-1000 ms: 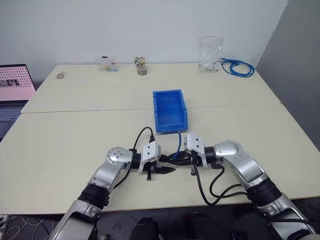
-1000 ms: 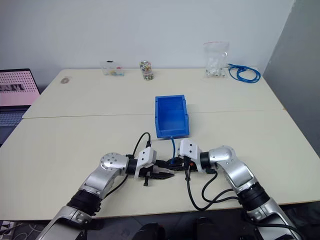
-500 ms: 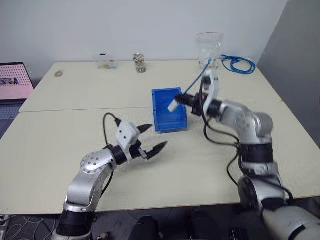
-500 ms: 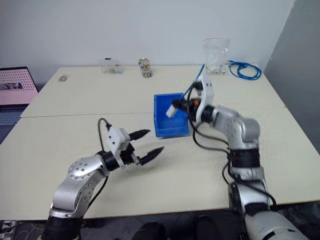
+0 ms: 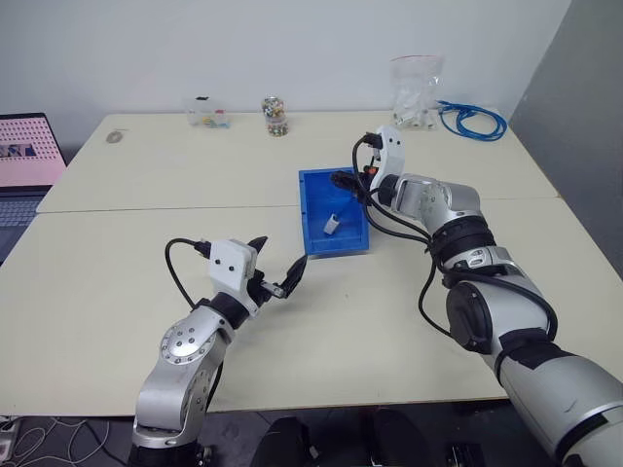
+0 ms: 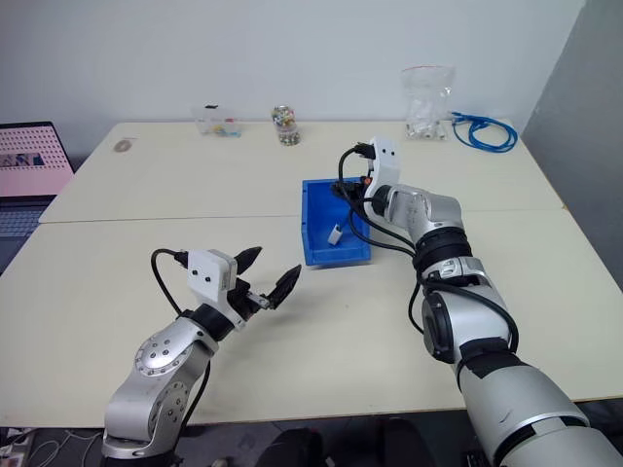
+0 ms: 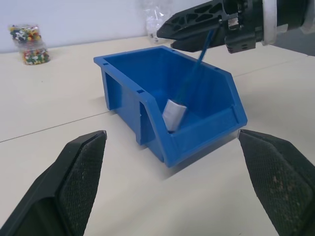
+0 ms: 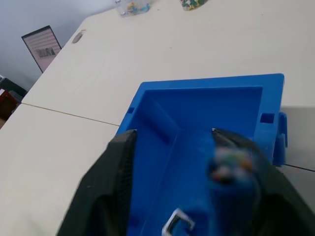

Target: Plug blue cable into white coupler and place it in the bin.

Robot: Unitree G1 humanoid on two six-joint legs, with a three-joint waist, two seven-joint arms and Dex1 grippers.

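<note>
The blue bin (image 5: 313, 199) stands mid-table. Inside it the white coupler (image 7: 174, 114) rests on the floor near the front lip. The blue cable (image 7: 197, 73) rises from the coupler at a slant, up to the fingers of my right gripper (image 5: 348, 181). That gripper hovers over the bin's right rim. In the right wrist view its fingers (image 8: 115, 187) stand well apart, and the cable's blurred upper end (image 8: 227, 167) lies against one of them, so it is open. My left gripper (image 5: 281, 251) hangs wide open and empty in front of the bin, to its left.
Along the table's back edge stand a small clear box (image 5: 207, 114), a jar of beads (image 5: 274, 115), a clear bag of white parts (image 5: 414, 92) and a coil of blue cable (image 5: 474, 121). A laptop (image 5: 24, 156) sits off the left edge.
Both grippers were together at the table's near edge around the cable. My right arm swung forward over the bin and opened; the coupler now lies in the bin. My left gripper opened and drew away leftward.
</note>
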